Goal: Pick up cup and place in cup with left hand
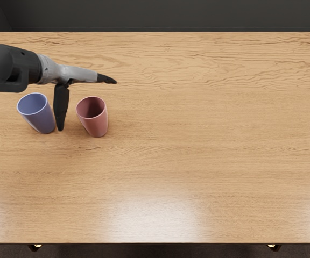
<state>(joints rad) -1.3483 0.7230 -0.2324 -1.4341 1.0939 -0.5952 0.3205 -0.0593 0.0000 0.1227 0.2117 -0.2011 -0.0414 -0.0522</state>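
left arm (16, 69) cropped at edge, robot hand (88, 106) apparently partly hidden

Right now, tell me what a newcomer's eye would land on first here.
Probably the grey-and-black left hand at the picture's upper left, open, one dark digit pointing down between two cups. Next, the cups' colors: the blue cup nearer the picture's left edge, the pink cup to its right, both upright on the wooden table.
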